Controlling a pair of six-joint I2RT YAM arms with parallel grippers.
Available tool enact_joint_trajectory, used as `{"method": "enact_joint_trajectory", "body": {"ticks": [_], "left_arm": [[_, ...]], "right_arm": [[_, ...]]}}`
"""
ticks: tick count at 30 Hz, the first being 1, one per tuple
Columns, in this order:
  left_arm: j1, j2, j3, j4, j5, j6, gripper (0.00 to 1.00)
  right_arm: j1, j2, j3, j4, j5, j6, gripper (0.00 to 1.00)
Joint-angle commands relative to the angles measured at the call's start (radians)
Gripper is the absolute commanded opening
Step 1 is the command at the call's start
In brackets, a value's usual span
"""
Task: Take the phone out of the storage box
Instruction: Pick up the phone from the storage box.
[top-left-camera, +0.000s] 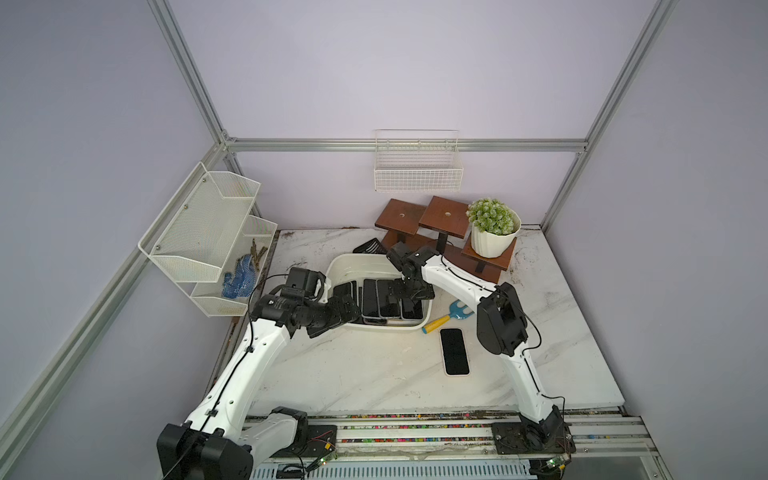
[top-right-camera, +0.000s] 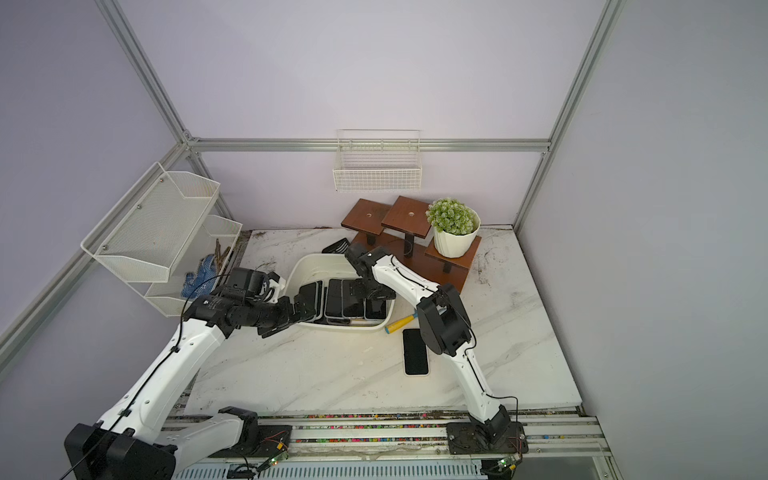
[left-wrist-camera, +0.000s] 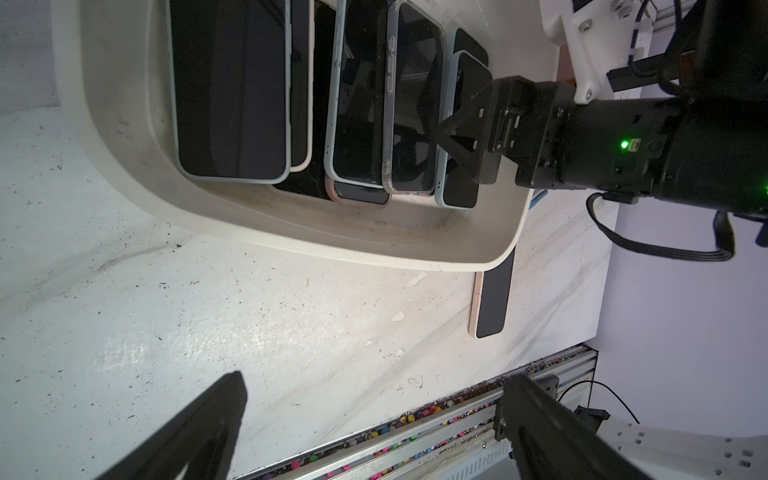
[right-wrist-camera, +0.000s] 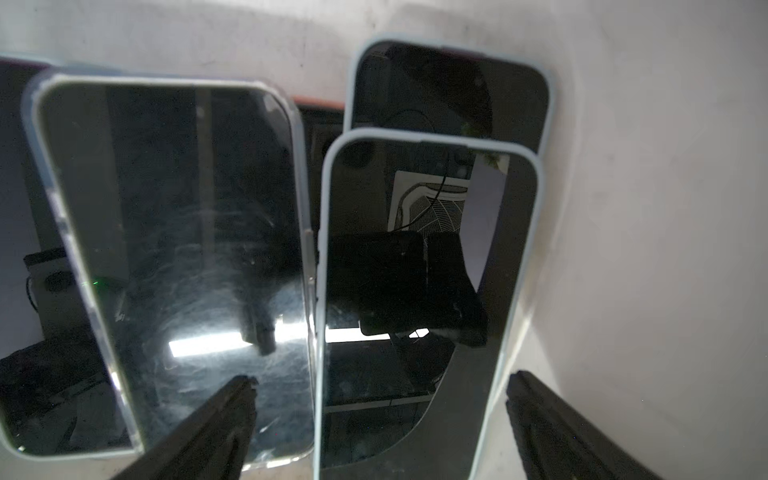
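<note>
Though the storage box (top-left-camera: 353, 266) is packed with phones (top-left-camera: 370, 299), the right gripper (right-wrist-camera: 380, 380) hangs inside, jaws apart.
The blue-cased phone (right-wrist-camera: 419, 291) below lies atop others, so a skewed pinch may drag two; the left gripper (left-wrist-camera: 376, 380), also spread, hovers outside.

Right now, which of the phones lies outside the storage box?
The pale-cased phone lying flat, screen up, on the table. The other phones I can see lie inside the storage box.
</note>
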Motion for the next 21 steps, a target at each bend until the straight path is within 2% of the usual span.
{"method": "enact_joint_trajectory", "body": {"ticks": [1,9,13,21], "left_arm": [[0.007,-0.018,-0.006,0.007,0.011,-0.004,1.0],[0.007,-0.007,-0.001,0.015,0.012,-0.006,1.0],[0.006,-0.004,-0.005,0.022,0.015,-0.01,1.0],[0.006,0.002,-0.021,0.051,0.035,-0.018,1.0]], "right_arm": [[-0.015,0.049,0.039,-0.066,0.065,-0.009,1.0],[-0.015,0.13,0.147,-0.167,0.154,-0.011,1.0],[-0.015,0.122,0.162,-0.203,0.227,-0.014,0.98],[-0.013,0.091,0.152,-0.247,0.302,-0.04,0.82]]}}
